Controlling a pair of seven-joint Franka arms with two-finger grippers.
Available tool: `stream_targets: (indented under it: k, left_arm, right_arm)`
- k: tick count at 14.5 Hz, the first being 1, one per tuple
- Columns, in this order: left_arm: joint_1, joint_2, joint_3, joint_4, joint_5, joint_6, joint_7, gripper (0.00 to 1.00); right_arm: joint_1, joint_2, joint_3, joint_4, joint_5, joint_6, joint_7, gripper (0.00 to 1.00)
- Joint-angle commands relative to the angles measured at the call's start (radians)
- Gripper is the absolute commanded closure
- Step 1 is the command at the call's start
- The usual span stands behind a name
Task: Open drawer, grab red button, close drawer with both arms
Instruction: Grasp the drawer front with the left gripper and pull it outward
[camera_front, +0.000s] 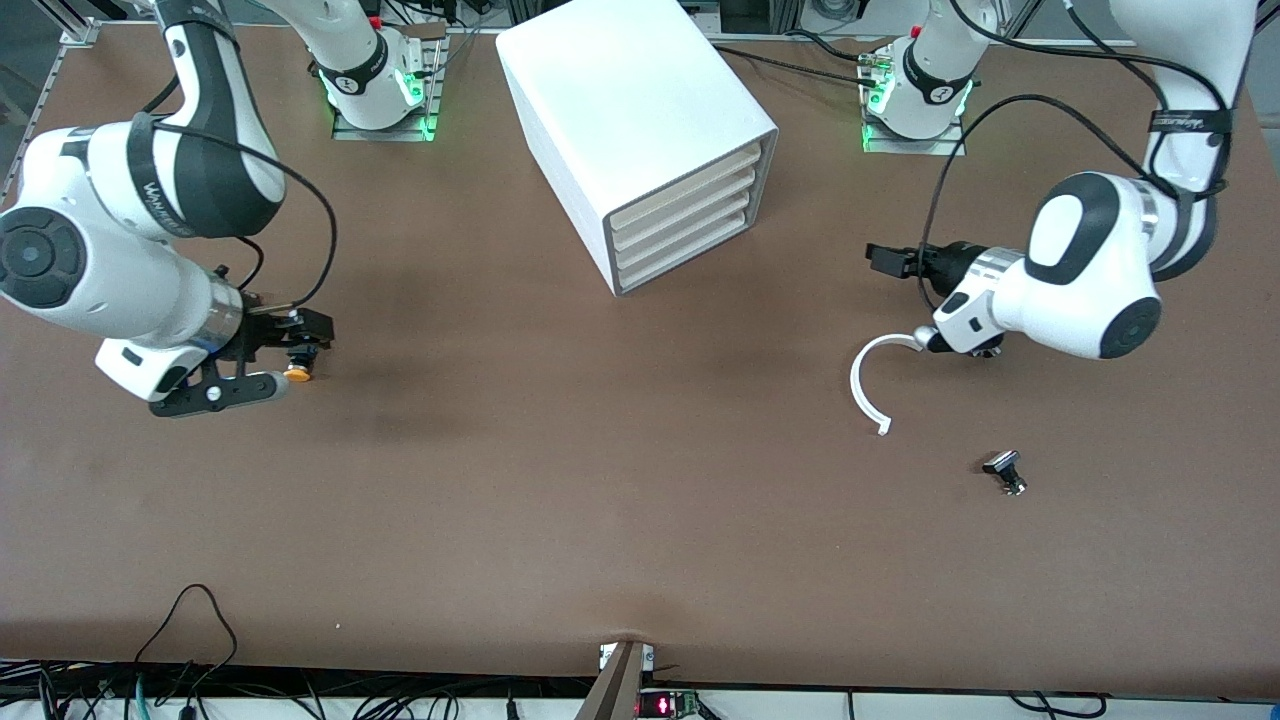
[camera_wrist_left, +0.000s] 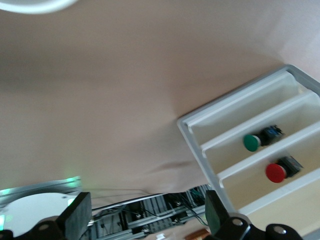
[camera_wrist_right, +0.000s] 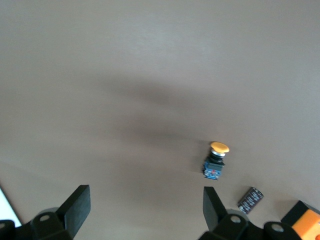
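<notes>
The white cabinet (camera_front: 640, 110) stands at the middle of the table near the arms' bases. All four cream levels sit back inside the frame, the lowest drawer (camera_front: 690, 258) among them. In the left wrist view the red-capped button (camera_wrist_left: 276, 172) lies on one level of the cabinet (camera_wrist_left: 192, 135); I cannot tell which level. My left gripper (camera_front: 882, 258) (camera_wrist_left: 145, 215) hangs open and empty over the table, beside the cabinet toward the left arm's end, pointing at its front. My right gripper (camera_front: 300, 345) (camera_wrist_right: 145, 210) is open and empty over bare table toward the right arm's end.
An orange-yellow button (camera_front: 297, 373) (camera_wrist_right: 216, 160) stands by the right gripper, with a small black cylinder (camera_wrist_right: 250, 199) and an orange box (camera_wrist_right: 305, 225) close by. A green-capped button (camera_wrist_left: 251, 142) lies one level from the red one. A white curved piece (camera_front: 865, 385) and a small black part (camera_front: 1005, 472) lie under the left arm.
</notes>
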Motion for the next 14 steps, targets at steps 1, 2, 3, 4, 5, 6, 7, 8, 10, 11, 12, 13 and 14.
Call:
stream_targets:
  k: [1,2,3,4,5,6,7,8,10,11,12,13,14]
  left_arm:
    - [-0.003,0.041,-0.035,-0.032,-0.121,0.03,0.139,0.0]
    - [-0.014,0.059,-0.036,-0.037,-0.144,0.032,0.232,0.0]
    - [-0.027,0.076,-0.036,-0.037,-0.167,0.03,0.283,0.0]
    - [-0.035,0.088,-0.036,-0.039,-0.193,0.03,0.299,0.0]
    - [-0.05,0.101,-0.036,-0.045,-0.222,0.033,0.307,0.0]
    - [-0.06,0.114,-0.036,-0.046,-0.258,0.046,0.325,0.02]
    - [-0.072,0.118,-0.036,-0.058,-0.287,0.065,0.353,0.03]
    - [-0.081,0.125,-0.036,-0.065,-0.315,0.078,0.379,0.03]
    - [-0.11,0.138,-0.038,-0.097,-0.374,0.107,0.428,0.03]
    - [-0.121,0.136,-0.041,-0.13,-0.413,0.136,0.454,0.03]
    - [-0.124,0.136,-0.061,-0.157,-0.456,0.161,0.476,0.03]
    - [-0.126,0.136,-0.078,-0.178,-0.476,0.194,0.497,0.03]
    - [-0.126,0.135,-0.101,-0.195,-0.477,0.229,0.506,0.03]
  right_arm:
    - [0.008,0.005,0.004,0.013,0.007,0.004,-0.012,0.0]
    - [0.008,0.007,0.004,0.016,0.008,0.004,-0.012,0.0]
    - [0.008,0.007,0.004,0.016,0.011,0.016,-0.013,0.0]
    - [0.008,0.008,0.004,0.016,0.011,0.032,-0.024,0.0]
    - [0.008,0.008,0.005,0.017,0.013,0.044,-0.047,0.0]
    - [0.011,0.008,0.007,0.016,0.017,0.065,-0.074,0.0]
    - [0.013,0.008,0.016,0.017,0.043,0.081,-0.107,0.0]
    - [0.016,0.007,0.025,0.019,0.062,0.081,-0.131,0.0]
    - [0.029,0.005,0.036,0.048,0.065,0.081,-0.141,0.0]
    - [0.045,0.002,0.038,0.06,0.065,0.081,-0.145,0.0]
    - [0.06,-0.001,0.036,0.08,0.066,0.072,-0.148,0.0]
    - [0.068,-0.004,0.038,0.088,0.065,0.07,-0.16,0.0]
    - [0.072,-0.004,0.048,0.089,0.066,0.07,-0.209,0.0]
